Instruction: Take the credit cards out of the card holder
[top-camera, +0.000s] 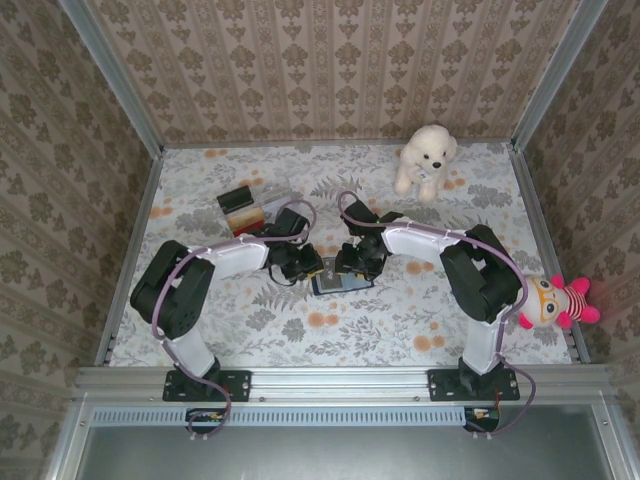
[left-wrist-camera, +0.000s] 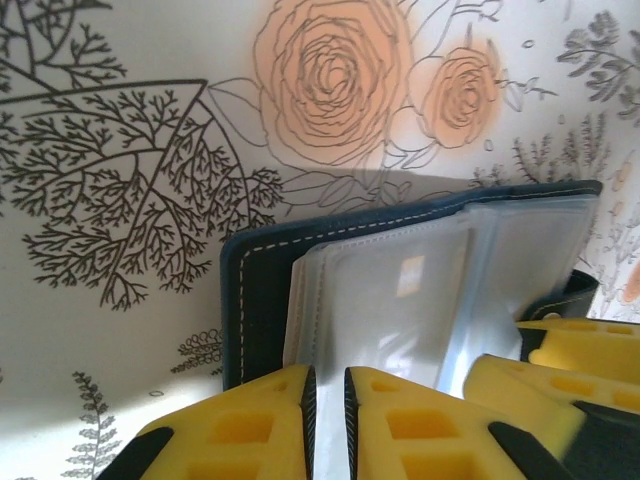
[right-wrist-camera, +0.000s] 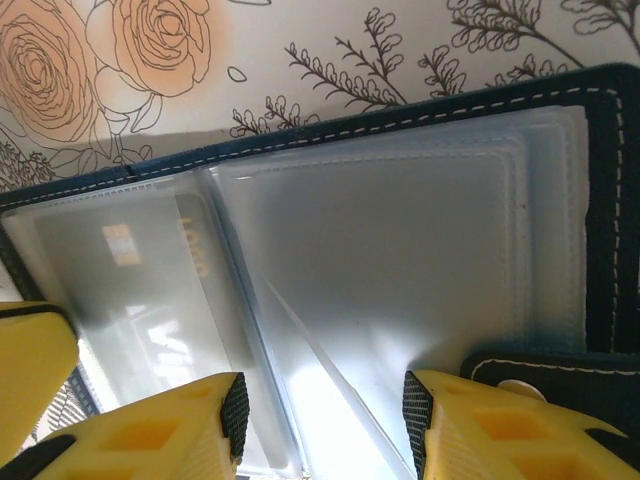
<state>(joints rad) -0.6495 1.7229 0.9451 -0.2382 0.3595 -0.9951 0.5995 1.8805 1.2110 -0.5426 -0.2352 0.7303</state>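
The card holder (top-camera: 342, 282) lies open on the flowered table between both grippers, its navy cover (left-wrist-camera: 258, 300) (right-wrist-camera: 602, 200) framing frosted clear sleeves. My left gripper (top-camera: 305, 265) (left-wrist-camera: 330, 378) is at the holder's left end, jaws almost together with a sleeve's pale edge in the narrow gap. My right gripper (top-camera: 360, 262) (right-wrist-camera: 322, 400) stands open above the sleeves beside the clasp tab (right-wrist-camera: 540, 372). Faint print shows through one sleeve (right-wrist-camera: 195, 250); I cannot tell whether credit cards are inside. Flat black, red and tan pieces (top-camera: 241, 211) that look like cards lie at back left.
A clear plastic box (top-camera: 272, 203) sits next to the flat pieces. A white plush dog (top-camera: 427, 155) stands at the back right, and a pink and yellow doll (top-camera: 560, 303) lies at the right rail. Patterned walls close in three sides.
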